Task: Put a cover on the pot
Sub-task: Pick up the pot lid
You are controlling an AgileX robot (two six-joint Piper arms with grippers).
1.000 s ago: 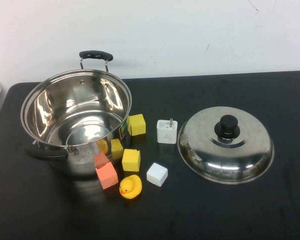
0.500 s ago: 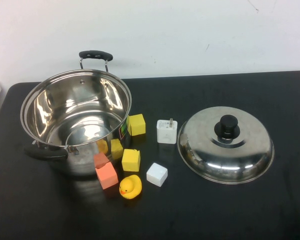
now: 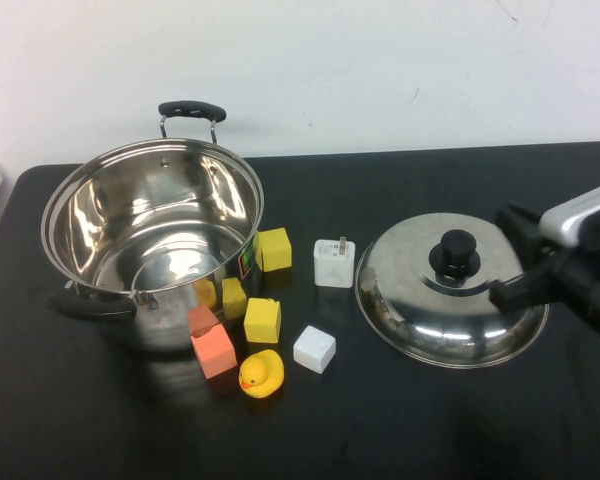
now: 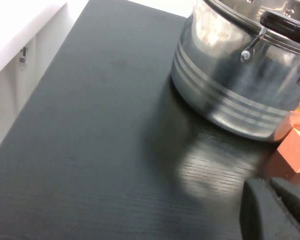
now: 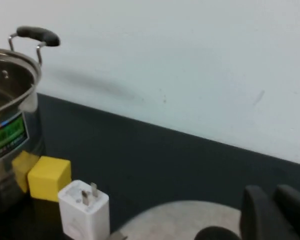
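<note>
The pot is seen standing upright and uncovered on the left part of the black table, with one black handle toward the wall and the other toward the robot. The lid is seen lying dome-up on the right part of the table, well apart from the pot, with its black knob on top. The right gripper is found at the right edge of the lid, over its rim; its two dark fingers are nearly closed and nothing is held between them, and whether the lid is touched cannot be told. The left gripper is shown only in the left wrist view, low near the table beside the pot, near an orange block; it is closed. Between the pot and the lid, small things are counted: two yellow blocks, of which one lies just beside the pot wall, one orange block, one white block, one white charger plug and one yellow rubber duck.
</note>
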